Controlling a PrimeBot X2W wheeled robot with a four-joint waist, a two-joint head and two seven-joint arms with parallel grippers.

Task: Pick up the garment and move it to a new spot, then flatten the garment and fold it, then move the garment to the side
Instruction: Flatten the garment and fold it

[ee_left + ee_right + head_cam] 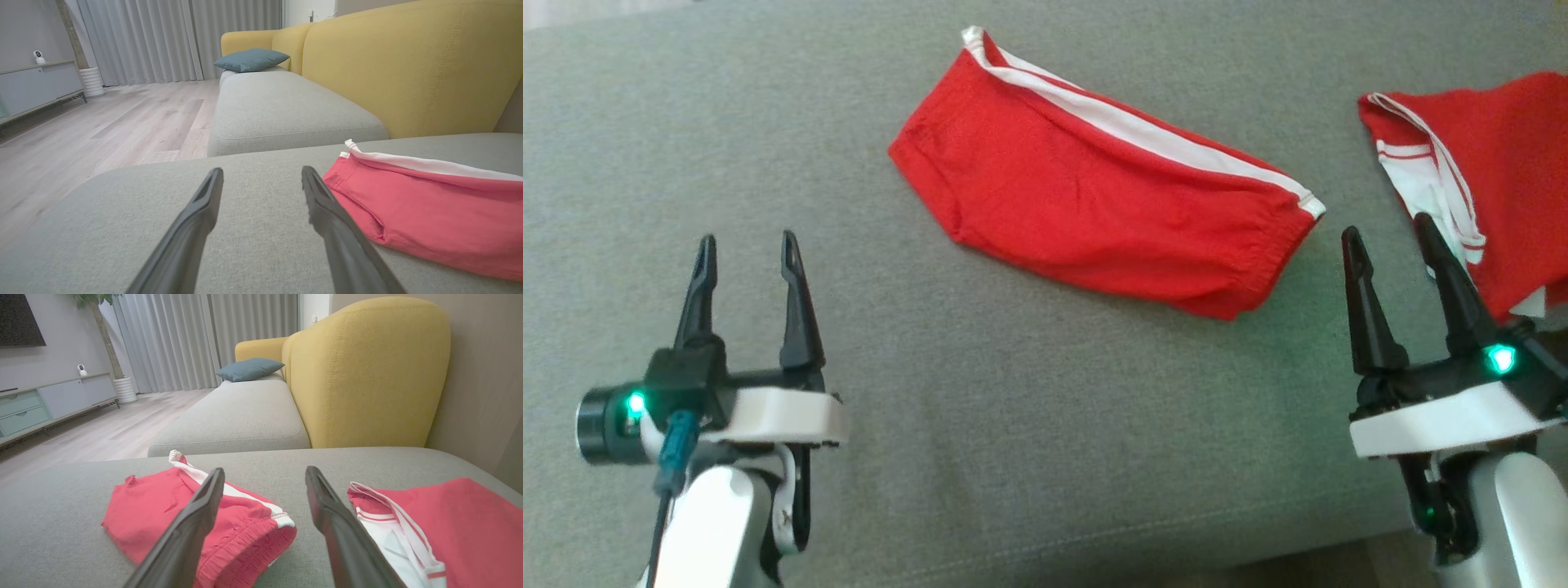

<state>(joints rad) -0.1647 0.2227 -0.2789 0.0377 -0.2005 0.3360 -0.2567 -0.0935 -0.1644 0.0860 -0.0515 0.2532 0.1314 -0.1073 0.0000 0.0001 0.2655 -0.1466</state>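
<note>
The grey fabric sofa seat (1013, 457) carries 2 garments. Red folded shorts with a white side stripe (1086, 204) lie flat near its middle. A second red-and-white garment (1503, 163) lies apart at the right edge. The left end effector (747, 245) hovers empty with its fingers spread. The right end effector (1388, 224), also spread and empty, is just beside the second garment.

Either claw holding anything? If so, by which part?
Nothing is held. The left claw and right claw both stand open and empty; the red fabric shorts with a white side stripe lie loose on the grey sofa cushion between them.
</note>
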